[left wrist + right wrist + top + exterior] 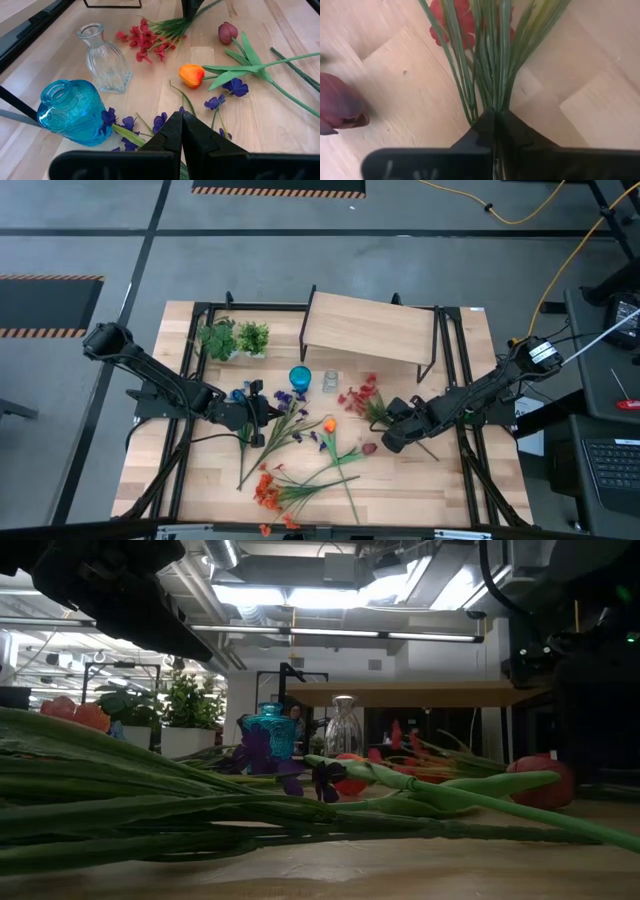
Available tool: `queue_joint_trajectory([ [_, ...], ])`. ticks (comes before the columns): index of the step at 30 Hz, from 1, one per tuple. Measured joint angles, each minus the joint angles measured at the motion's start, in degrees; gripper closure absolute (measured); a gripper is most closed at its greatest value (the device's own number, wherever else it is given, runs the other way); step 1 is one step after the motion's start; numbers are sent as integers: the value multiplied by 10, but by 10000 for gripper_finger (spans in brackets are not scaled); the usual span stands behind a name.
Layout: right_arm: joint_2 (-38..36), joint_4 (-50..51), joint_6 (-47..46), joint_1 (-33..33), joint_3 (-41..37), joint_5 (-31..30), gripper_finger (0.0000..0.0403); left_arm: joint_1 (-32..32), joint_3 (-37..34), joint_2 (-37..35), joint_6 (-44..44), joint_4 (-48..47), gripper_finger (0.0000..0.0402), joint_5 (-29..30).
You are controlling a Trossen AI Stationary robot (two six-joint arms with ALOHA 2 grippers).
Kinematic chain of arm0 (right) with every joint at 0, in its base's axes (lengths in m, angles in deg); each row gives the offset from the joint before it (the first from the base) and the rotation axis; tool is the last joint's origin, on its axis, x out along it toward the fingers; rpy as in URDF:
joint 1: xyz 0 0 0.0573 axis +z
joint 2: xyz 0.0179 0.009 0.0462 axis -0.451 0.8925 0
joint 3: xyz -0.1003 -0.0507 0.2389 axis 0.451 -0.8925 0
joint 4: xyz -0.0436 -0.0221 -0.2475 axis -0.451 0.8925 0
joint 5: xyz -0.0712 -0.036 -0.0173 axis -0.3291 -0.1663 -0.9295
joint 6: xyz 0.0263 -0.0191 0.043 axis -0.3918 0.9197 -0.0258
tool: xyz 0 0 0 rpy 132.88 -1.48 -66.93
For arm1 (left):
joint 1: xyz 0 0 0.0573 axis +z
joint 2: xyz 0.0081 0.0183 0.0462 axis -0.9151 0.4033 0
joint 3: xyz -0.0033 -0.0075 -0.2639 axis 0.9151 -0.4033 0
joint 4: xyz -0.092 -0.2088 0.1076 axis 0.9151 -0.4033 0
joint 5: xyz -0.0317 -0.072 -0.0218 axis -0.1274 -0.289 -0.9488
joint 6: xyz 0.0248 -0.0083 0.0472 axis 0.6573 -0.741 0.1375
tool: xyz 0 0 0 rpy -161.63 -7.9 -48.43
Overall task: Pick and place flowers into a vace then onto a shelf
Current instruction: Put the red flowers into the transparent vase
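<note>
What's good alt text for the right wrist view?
The right gripper is shut on the green stems of the red flower spray, whose red blooms show at the far end. The spray lies on the light-wood tabletop, with a dark red tulip bud off to one side.

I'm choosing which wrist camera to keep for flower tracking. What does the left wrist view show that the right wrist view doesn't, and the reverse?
Only the left wrist view shows the blue vase, the clear glass vase, the orange tulip, the purple blooms and the shut left gripper.

Only the right wrist view shows up close the right gripper shut on the red spray's stems.

Both show the red spray, the dark red tulip bud and the wooden tabletop.
</note>
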Motion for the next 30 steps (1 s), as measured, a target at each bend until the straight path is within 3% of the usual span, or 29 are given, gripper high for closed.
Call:
queue_joint_trajectory([
  [12, -10, 3, 13, 0, -1, -1, 399, 0, 0, 0, 0, 0, 398, 7],
  [20, -72, 106, 38, 0, 41, -19, 401, 0, 0, 0, 0, 0, 398, 10],
  [30, -157, 118, 111, -1, 65, -41, 401, 0, 0, 0, 0, -17, 398, 10],
])
